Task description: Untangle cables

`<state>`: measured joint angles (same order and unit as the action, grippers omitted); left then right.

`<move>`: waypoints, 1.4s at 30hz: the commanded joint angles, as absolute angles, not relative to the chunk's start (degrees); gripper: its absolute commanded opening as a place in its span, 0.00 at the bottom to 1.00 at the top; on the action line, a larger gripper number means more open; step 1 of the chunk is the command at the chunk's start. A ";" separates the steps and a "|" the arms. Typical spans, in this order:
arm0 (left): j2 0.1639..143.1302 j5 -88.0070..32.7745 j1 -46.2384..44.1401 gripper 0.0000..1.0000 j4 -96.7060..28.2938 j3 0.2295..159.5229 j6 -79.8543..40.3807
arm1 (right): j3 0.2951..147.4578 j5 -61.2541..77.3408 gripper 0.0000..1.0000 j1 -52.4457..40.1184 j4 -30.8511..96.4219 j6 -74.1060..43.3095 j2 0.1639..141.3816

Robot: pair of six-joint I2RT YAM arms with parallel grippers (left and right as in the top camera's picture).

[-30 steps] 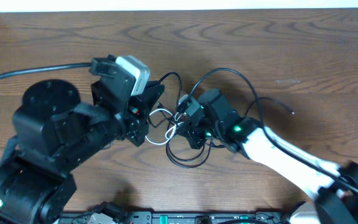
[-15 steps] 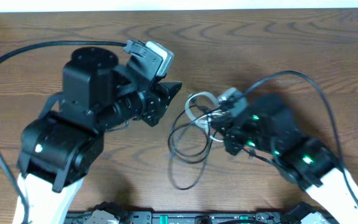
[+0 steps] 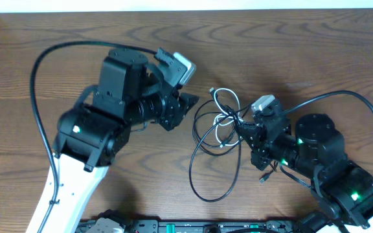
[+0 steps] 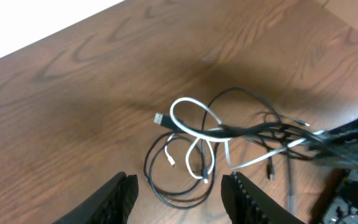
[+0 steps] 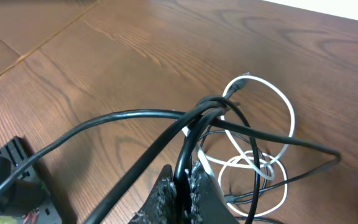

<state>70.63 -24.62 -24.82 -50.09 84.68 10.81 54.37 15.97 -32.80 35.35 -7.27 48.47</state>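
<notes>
Midway through the pulling-apart step, by the look of it. Grips a bunch of the black cables [image 5: 194, 134] in the right hand [image 5: 182, 190], clenched on them where several strands cross, with the strands rising from the table [image 3: 342, 58] up to it. Shows the left hand [image 4: 180, 196] released, jaws apart with nothing between them, hovering above and to the left of the knot, clear of it.

Finds the cables [image 3: 217, 126] in one cluster in the middle of the table, between the two hands. Includes the white cable [image 4: 191, 121], looped and threaded through the black strands. Includes also a small plug [image 4: 161, 118] at the left edge of the knot and a wide black loop [image 3: 193, 178] trailing toward the near edge. Not yet untangled, judging by how the white loops sit over and under the black bundle.

Calls next, probably, for bringing the left hand down onto a free stretch of the white cable, away from the crossing. Then closing on that alone and drawing it leftward, while anchoring the black bunch on the right. Needs care not to catch a black strand along with the white one; risks tightening the knot otherwise. Cannot tell from these views exactly which strand passes through which loop.
</notes>
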 commanded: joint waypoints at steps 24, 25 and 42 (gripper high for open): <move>50.02 -28.99 -37.95 0.49 -24.73 53.10 4.49 | 60.34 16.73 0.01 -32.45 36.67 -8.95 47.59; 50.46 -28.97 -38.15 0.50 -24.38 53.10 4.78 | 60.34 17.85 0.01 -32.47 36.53 -8.95 47.57; 59.59 -22.26 -38.17 0.49 -13.54 53.10 4.86 | 60.34 22.63 0.01 -32.45 36.25 -8.88 44.93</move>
<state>60.66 -25.91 -38.04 -14.37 52.95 4.51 58.87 21.45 -32.80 36.58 -8.56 46.59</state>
